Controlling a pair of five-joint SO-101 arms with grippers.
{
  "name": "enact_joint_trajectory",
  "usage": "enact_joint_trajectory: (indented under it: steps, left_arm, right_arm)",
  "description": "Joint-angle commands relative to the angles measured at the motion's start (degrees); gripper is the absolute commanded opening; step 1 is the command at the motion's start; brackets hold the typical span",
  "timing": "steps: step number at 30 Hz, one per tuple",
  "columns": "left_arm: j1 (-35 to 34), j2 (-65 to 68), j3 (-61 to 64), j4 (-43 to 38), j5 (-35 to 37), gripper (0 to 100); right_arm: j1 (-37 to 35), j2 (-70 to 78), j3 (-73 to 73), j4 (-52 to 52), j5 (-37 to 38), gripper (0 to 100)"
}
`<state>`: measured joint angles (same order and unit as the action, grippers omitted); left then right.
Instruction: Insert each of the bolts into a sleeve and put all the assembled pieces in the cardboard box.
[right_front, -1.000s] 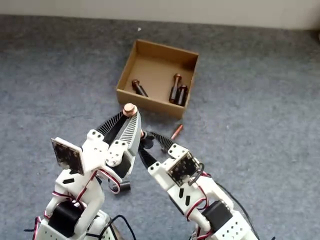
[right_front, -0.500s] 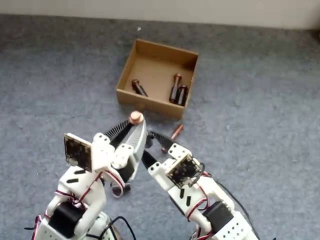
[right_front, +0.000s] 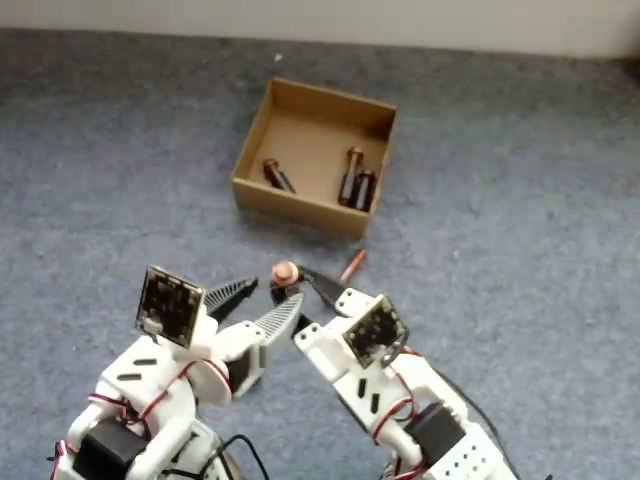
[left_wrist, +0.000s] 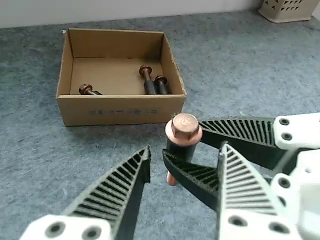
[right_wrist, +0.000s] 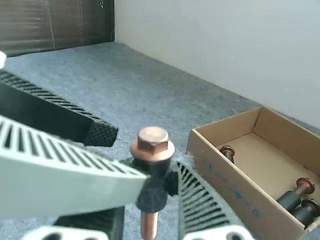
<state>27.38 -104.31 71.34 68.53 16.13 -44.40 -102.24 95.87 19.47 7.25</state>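
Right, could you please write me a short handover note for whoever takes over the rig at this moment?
Left tool: open, holding nothing, beside the held piece.
Right tool: shut on an assembled bolt-and-sleeve piece, upright above the carpet in front of the cardboard box.
Done: three assembled pieces lie in the box.
Left: box the held piece; a loose bolt on the carpet near the box needs a sleeve.

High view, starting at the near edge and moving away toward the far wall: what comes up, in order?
left gripper → bolt in its sleeve → cardboard box
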Motion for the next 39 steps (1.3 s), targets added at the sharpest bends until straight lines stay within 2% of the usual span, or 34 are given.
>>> enact_joint_trajectory:
  steps: [1, 6, 8, 14, 16, 22, 25, 29, 39]
  left_arm:
    - [-3.4, 0.3, -2.9, 4.2, -4.2, 24]
    - [-13.1, 0.3, -4.9, 4.6, -5.2, 24]
    - [-18.0, 0.3, -4.2, 4.6, -5.2, 24]
    - [-28.1, 0.3, 4.8, -0.4, -5.1, 23]
    - [-30.5, 0.3, 9.2, -3.4, -5.2, 19]
    - [-34.6, 0.3, 19.2, -12.9, -5.2, 0]
    - [-36.0, 0.3, 24.0, -16.7, -5.2, 2]
    - [-37.7, 0.3, 25.8, -20.7, -5.2, 2]
    - [-38.2, 0.3, 25.8, -20.4, -5.2, 2]
  right_arm:
    - [3.4, -1.4, 5.8, -2.1, -1.1, 0.5]
    - [9.6, -1.2, 5.8, 0.5, -1.3, 0.5]
    - [11.6, -1.3, 5.8, 2.1, -4.0, 0.5]
    - [13.7, -1.2, 5.4, 10.4, -7.7, 0.5]
    - [14.0, -1.2, 4.9, 13.1, -7.7, 0.5]
    - [14.7, 4.1, -8.5, 16.6, -7.6, 0.5]
    - [14.7, 11.6, -14.8, 16.3, -7.6, 0.5]
    - [16.2, 23.6, -22.1, 8.7, -7.6, 0.5]
    - [20.8, 60.3, -34.5, -27.8, -7.1, 0.5]
